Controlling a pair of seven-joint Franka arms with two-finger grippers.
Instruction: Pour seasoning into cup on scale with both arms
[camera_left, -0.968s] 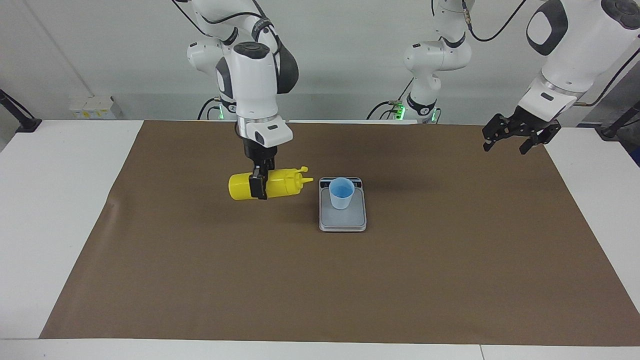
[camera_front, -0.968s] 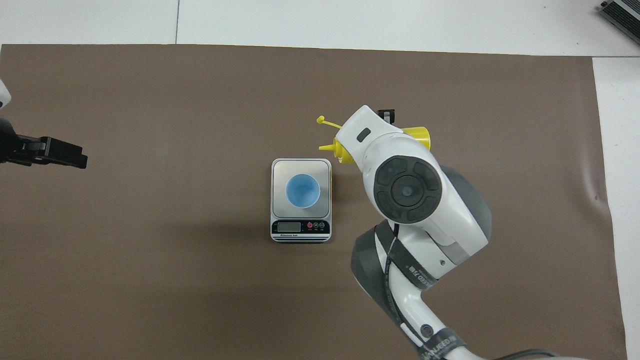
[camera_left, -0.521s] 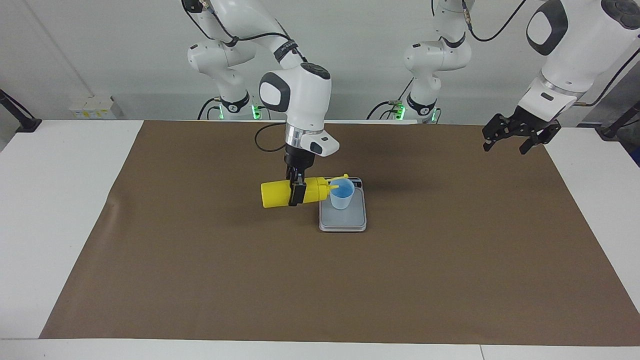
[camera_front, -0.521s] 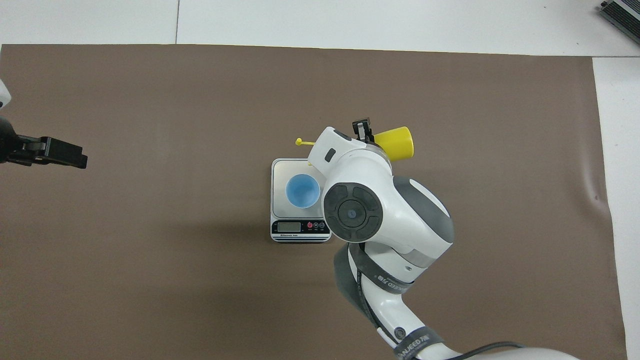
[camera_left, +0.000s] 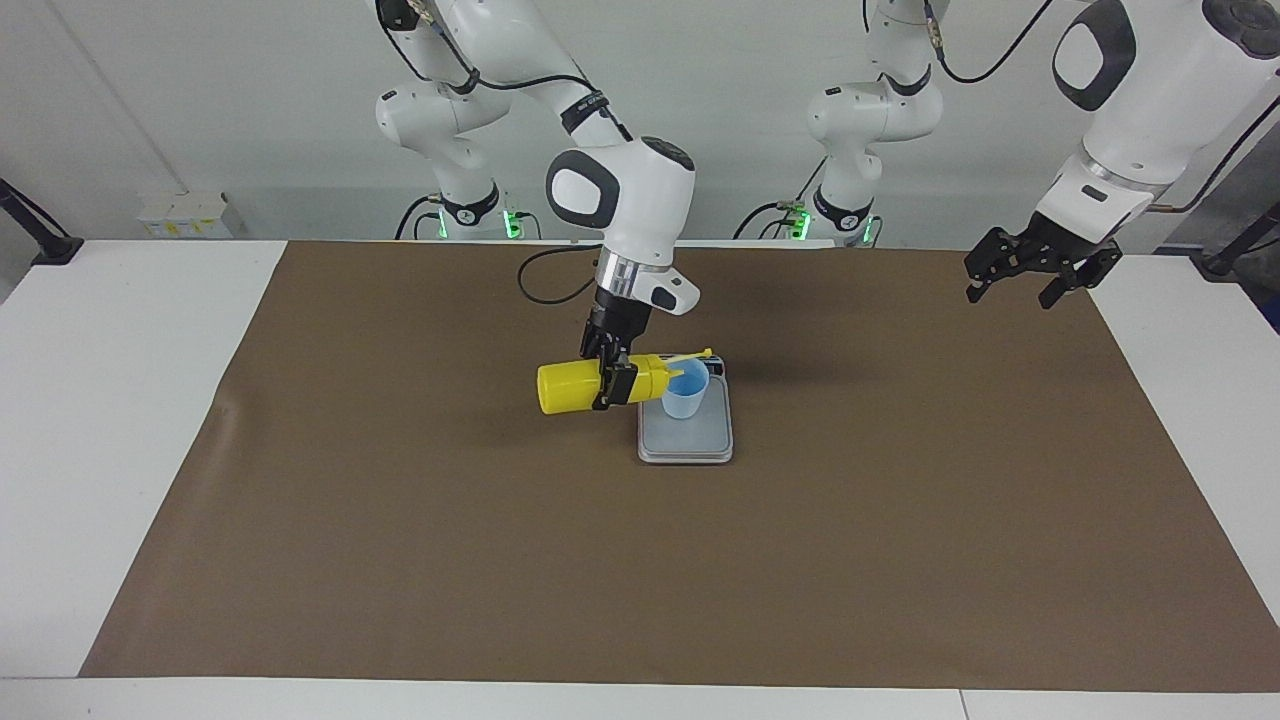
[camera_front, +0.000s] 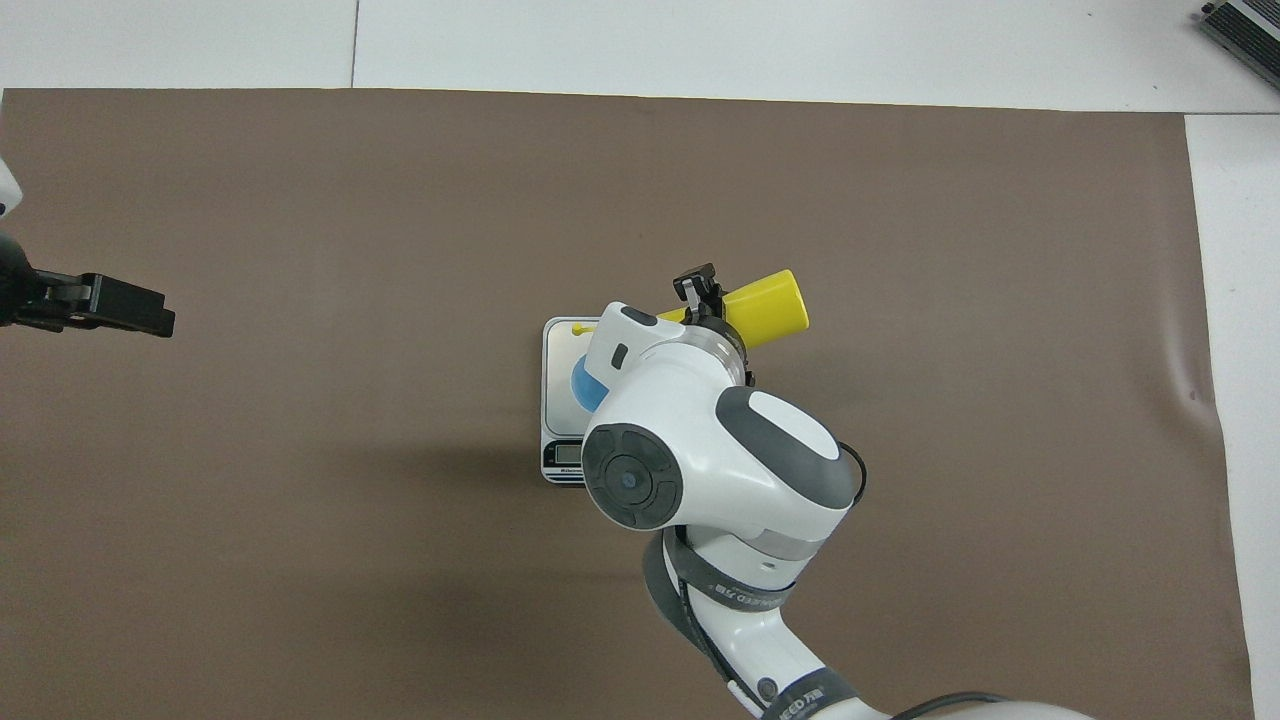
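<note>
1. The surface (camera_left: 140, 420) carries a brown mat (camera_left: 900, 520) that covers most of it, and everything I care about sits near the mat's middle.
2. My right arm (camera_left: 620, 200) has swung in over the centre since a second ago. It then hung over bare mat toward its own end, and it now leans over the scale.
3. My left arm (camera_left: 1130, 110) waits toward its own end, unmoved. The left hand (camera_left: 1012, 280) hangs spread wide and empty over the mat's edge.
4. The scale (camera_left: 686, 440) lies flat mid-mat, display end nearer the robots. It has not shifted.
5. The bottle (camera_left: 570, 388) is clamped in my right hand (camera_left: 610, 382), which is closed tight around its body. It lies roughly on its side in the air, base toward the right arm's end. It has travelled toward the cup and now tips slightly nozzle-down.
6. The cup (camera_left: 686, 396) stands upright on the scale's plate, where it was.
7. The nozzle is now over the cup's mouth, where a second ago it pointed at open air beside the scale. The loose cap strap (camera_left: 692, 355) sticks out above the rim.
8. I judge that the pour is lined up and starting. I see no stream, and from overhead my arm hides most of the cup (camera_front: 582, 385).
</note>
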